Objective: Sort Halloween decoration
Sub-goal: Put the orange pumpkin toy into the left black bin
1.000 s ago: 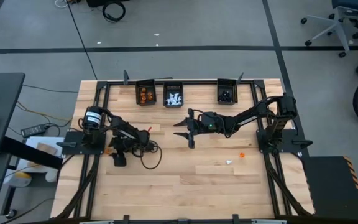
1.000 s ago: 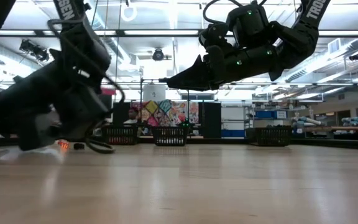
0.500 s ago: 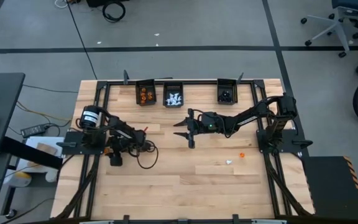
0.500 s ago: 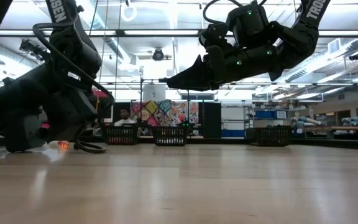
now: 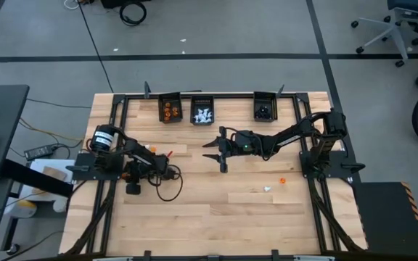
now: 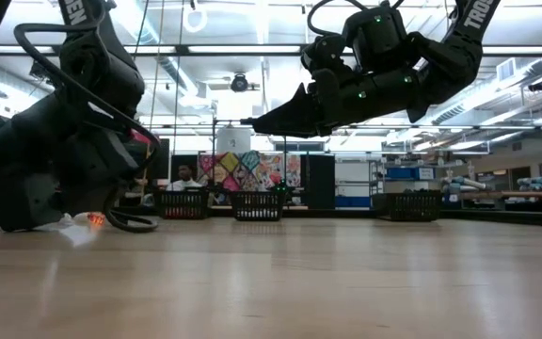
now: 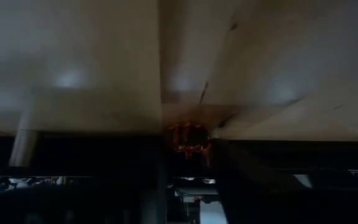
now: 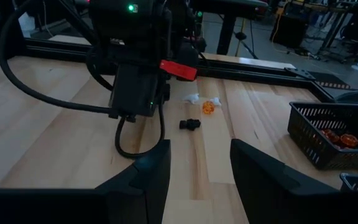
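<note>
Down low on the left side of the table [image 5: 216, 217] with the left gripper [image 5: 160, 159], right beside a small cluster of Halloween trinkets. It stands slightly open, closing; impossible to tell whether anything is in its grasp; too dark and blurred in the left wrist view.

Close in front of that wrist camera: an orange trinket [image 7: 188, 138], flat on the wood. Roundish, so no clear long axis or heading to call.

In the right wrist view: a different orange one, a white trinket [image 8: 191, 98] just beside it, and a black trinket [image 8: 189, 124] near both, apart from them. Elongated, that black piece, lying flat with its long axis across the plank seams, one end toward the bin side of the table. No reading on which way the white one points; too small.

Up over mid-table, well clear of the wood, the right gripper [image 8: 201, 180]: parted wide, holding nothing, aimed toward the left arm [image 8: 135, 56].

Over on the right side, a third orange trinket [image 5: 282, 179] and a second white trinket [image 5: 267, 188], near each other, loose on the boards.

Along the far edge, three black bins [image 5: 203, 114], with orange, white and dark pieces inside.
</note>
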Robot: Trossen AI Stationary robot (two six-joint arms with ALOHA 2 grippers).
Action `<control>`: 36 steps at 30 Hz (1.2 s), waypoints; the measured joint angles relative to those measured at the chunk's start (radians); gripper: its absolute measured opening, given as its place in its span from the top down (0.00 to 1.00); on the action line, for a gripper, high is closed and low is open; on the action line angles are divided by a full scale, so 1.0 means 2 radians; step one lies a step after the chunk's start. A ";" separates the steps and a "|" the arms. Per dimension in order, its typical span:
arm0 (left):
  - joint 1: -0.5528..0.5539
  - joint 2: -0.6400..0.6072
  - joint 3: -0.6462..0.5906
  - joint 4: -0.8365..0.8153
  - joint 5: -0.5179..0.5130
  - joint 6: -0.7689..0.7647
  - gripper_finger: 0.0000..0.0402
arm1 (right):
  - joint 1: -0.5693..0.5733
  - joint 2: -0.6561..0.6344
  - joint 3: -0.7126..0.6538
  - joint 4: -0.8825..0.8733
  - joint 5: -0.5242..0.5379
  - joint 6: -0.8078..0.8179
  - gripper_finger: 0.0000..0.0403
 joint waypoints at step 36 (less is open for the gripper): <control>0.032 0.001 0.070 -0.041 -0.076 0.010 1.00 | 0.000 0.000 0.000 0.000 0.000 0.001 0.57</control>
